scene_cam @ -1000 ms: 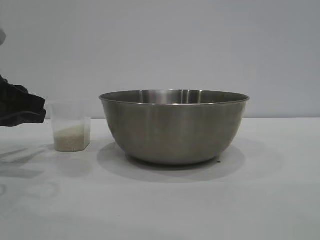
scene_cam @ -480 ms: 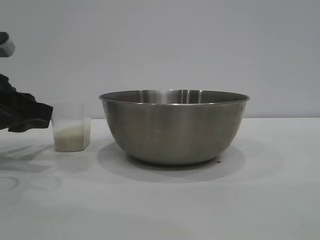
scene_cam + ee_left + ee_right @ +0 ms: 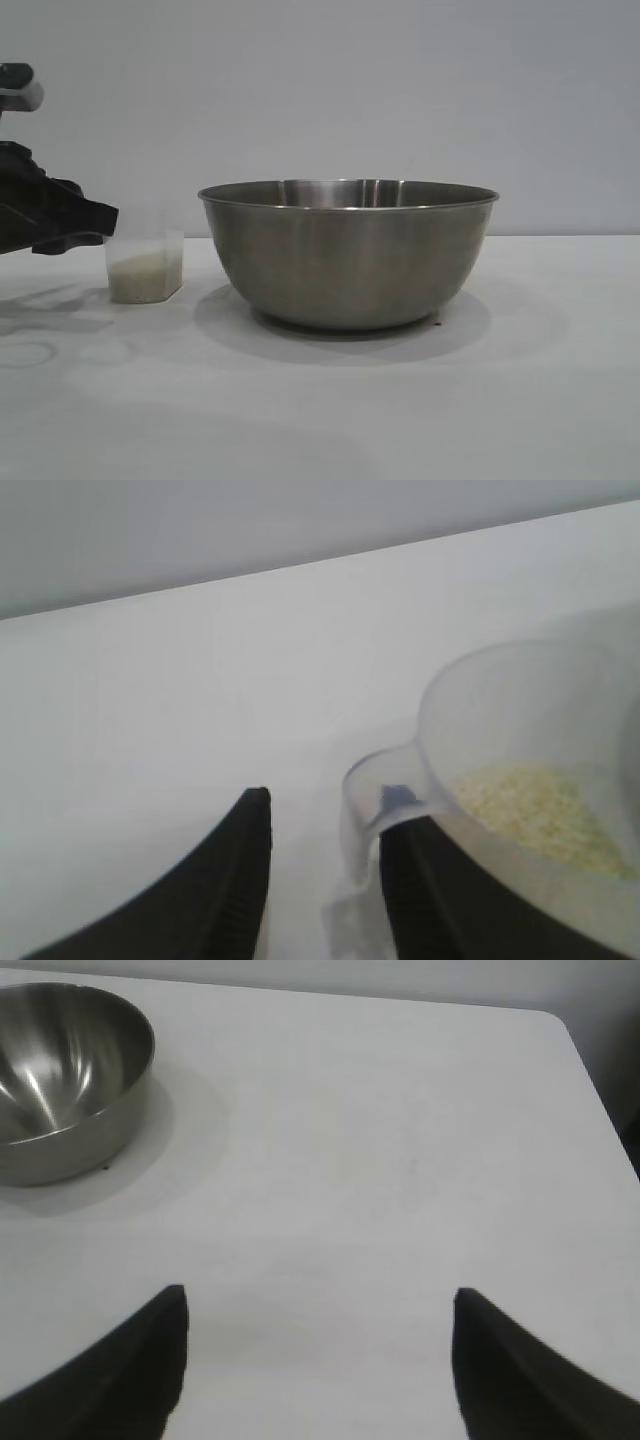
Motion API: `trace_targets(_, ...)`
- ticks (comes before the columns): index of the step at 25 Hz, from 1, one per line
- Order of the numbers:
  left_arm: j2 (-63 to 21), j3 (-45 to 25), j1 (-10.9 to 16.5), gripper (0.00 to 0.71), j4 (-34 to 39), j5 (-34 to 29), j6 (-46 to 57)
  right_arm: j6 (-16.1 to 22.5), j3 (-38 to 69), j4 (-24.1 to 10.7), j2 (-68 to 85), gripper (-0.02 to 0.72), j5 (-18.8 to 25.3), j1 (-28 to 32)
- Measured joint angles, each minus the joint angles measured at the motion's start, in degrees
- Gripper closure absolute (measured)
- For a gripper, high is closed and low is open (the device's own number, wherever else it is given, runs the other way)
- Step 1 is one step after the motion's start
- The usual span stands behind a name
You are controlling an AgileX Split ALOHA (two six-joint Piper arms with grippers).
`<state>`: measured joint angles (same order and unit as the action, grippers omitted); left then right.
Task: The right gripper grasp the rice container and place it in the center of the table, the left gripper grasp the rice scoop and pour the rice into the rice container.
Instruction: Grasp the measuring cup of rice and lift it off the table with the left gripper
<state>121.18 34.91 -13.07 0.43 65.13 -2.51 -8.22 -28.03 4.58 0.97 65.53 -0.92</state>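
Steel bowl (image 3: 348, 254) stands upright near the middle of the white surface (image 3: 520, 400), its rim level and its inside bare as far as the right wrist view shows. Just beside it, toward the left arm's side and apart from it, the clear scoop (image 3: 145, 266) stands upright on the surface with rice (image 3: 140, 266) lying in its lower part. The left gripper (image 3: 100, 228) reaches in from the exterior view's left edge, its tips at the scoop's upper rim. In the left wrist view its jaws are parted, with one finger (image 3: 415, 880) right against the scoop's loop handle (image 3: 372, 800) and the other finger (image 3: 235, 880) off to the side over bare surface; the handle lies between them, and whether they press on it I cannot tell. The scoop has not left the surface. The right gripper (image 3: 318, 1360) hangs above bare surface well apart from the bowl, jaws spread wide and holding nothing
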Motion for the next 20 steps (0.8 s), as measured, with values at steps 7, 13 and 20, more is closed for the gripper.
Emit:
trace_targets(7,2.00,3.70,0.00,0.434,0.47,0.00,-0.25,0.00,0.00,0.00,0.00,0.232,0.00,0.00)
trace_targets(13,2.10,5.97,0.00,0.626,4.33,0.00,-0.33,0.00,0.00,0.00,0.00,0.232,0.00,0.00)
trace_targets(20,2.10,6.44,0.00,0.710,6.40,-0.18,-0.38,0.00,0.00,0.00,0.00,0.232,0.00,0.00)
